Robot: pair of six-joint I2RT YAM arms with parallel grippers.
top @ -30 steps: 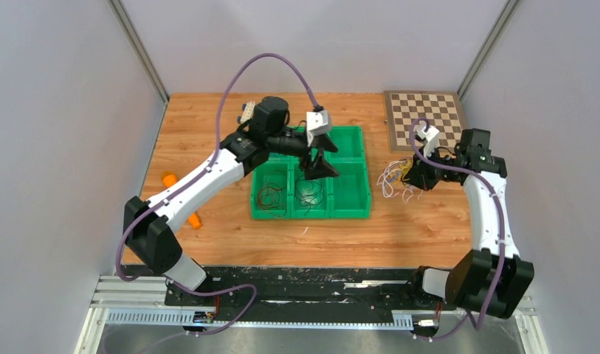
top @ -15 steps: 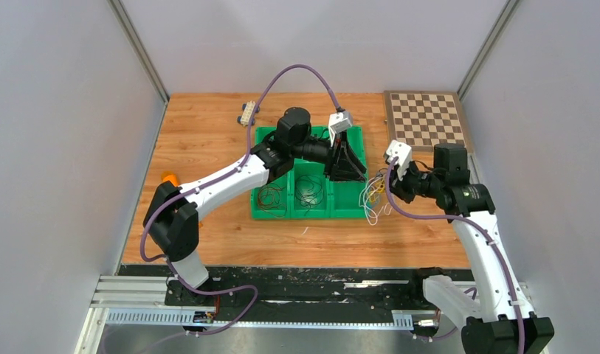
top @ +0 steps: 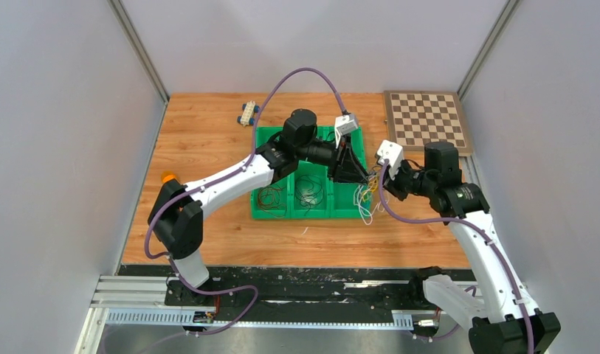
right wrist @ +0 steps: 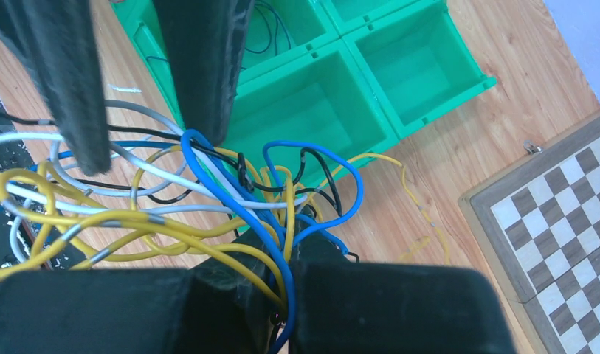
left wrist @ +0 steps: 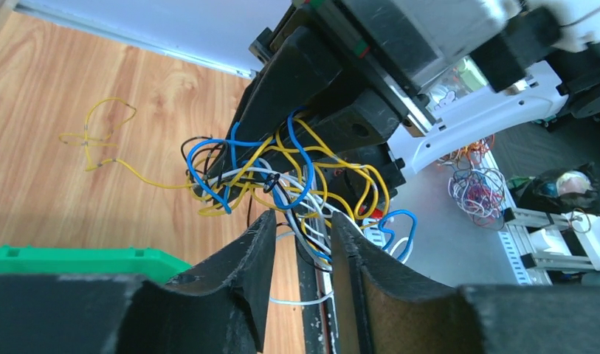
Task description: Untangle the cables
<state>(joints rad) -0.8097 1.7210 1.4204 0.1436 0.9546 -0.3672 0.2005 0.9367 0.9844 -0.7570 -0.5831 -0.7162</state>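
My right gripper (right wrist: 285, 254) is clenched on the cables (right wrist: 208, 199), a loopy knot of yellow, blue, grey-white and black strands held up just off the right edge of the green bin (top: 311, 214). The left gripper (left wrist: 302, 228) straddles a few strands, its jaws apart. Overhead, the knot is a pale smudge; the wrist views separate the colours.

A light-brown wood-grain bench (top: 208, 243) carries everything. Near its middle sits a green plastic tray (top: 311, 216) divided into six square compartments, in two rows of three. A wooden chessboard with brown and cream squares (top: 426, 118) lies flat in the far right corner. A small beige block toy with blue wheels (top: 247, 113) rests near the far edge, just beyond the tray's far left corner. A small orange object (top: 167, 178) lies by the left edge, partly hidden. A tiny white scrap (top: 305, 231) lies just in front of the tray.
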